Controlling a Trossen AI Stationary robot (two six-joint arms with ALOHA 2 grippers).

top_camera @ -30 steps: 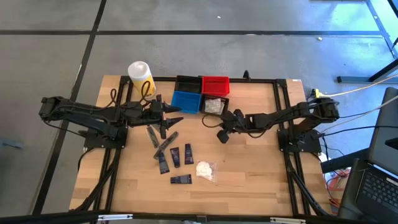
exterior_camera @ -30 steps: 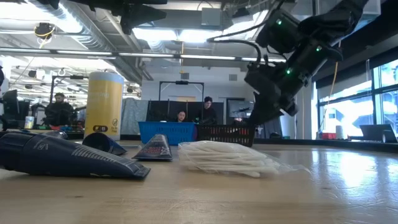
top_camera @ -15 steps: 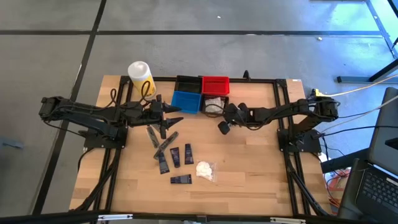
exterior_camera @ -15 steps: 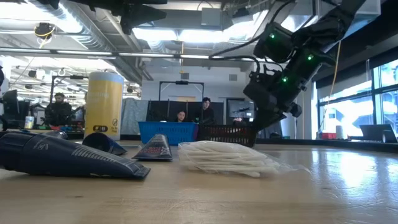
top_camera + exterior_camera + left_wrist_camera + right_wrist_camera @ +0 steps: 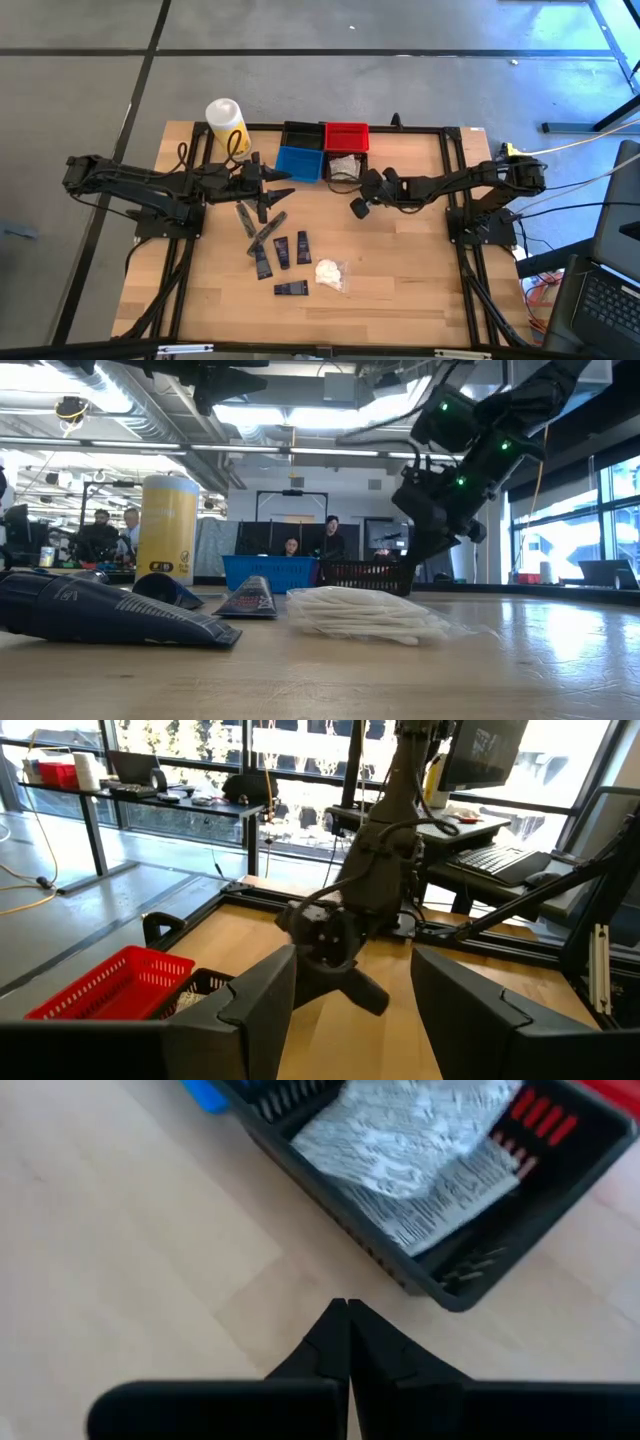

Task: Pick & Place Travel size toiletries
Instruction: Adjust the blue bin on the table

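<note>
Several flat dark tubes (image 5: 282, 250) lie flat on the wooden table near its middle, with a white wad in clear wrap (image 5: 330, 272) beside them. The wad (image 5: 365, 615) and one tube (image 5: 110, 615) show close up in the low view. Crinkly clear packets (image 5: 420, 1140) lie in a black bin (image 5: 347, 168). My right gripper (image 5: 357, 207) hangs shut just in front of that bin, slanting down, holding nothing; its tips (image 5: 347, 1335) stay above bare wood. My left gripper (image 5: 272, 195) waits open and level above the far end of the tubes, its fingers (image 5: 255, 1010) empty.
A blue bin (image 5: 300, 162), a red bin (image 5: 346, 135) and a second black bin (image 5: 300, 133) stand together at the far middle. A tall yellow container (image 5: 226, 122) stands at the far left. Bare wood lies right of the wad. People sit in the room behind.
My right gripper has swung a short way toward the table's far edge, nearer the black bin with the packets, and has turned a little. It has stayed shut. The toiletries have not moved.
</note>
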